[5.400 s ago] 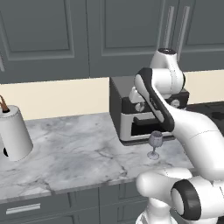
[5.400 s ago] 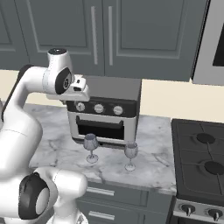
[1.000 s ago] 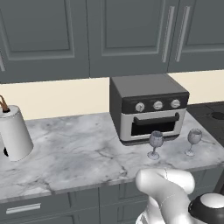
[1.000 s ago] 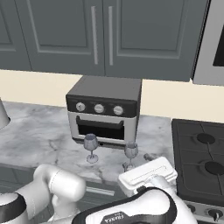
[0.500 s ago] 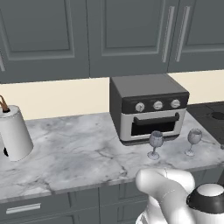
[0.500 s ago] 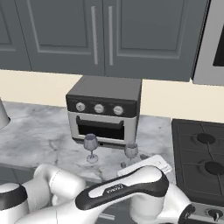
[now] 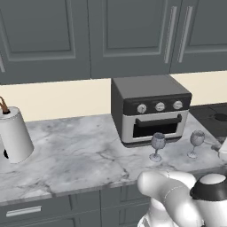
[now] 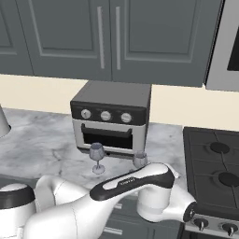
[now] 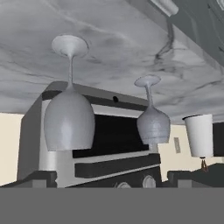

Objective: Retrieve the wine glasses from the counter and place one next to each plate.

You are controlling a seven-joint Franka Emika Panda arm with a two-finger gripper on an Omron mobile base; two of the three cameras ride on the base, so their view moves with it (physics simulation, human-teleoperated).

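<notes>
From my remote station, the white arm's two-finger gripper (image 9: 111, 179) stands spread wide, holding nothing, facing two clear grey-tinted stemmed wine glasses (image 7: 158, 146) (image 7: 195, 142) upright, apart, on the white marble counter (image 7: 80, 153) before the grey toaster oven (image 7: 150, 107).

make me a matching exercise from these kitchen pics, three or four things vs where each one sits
Things:
1. toaster oven
2. paper towel roll
3. wine glasses
4. stove

Places:
A. far left end of the counter
B. right of the marble worktop
C. against the wall, under the cabinets
D. just in front of the oven door

Pairs: 1-C, 2-A, 3-D, 4-B
</notes>
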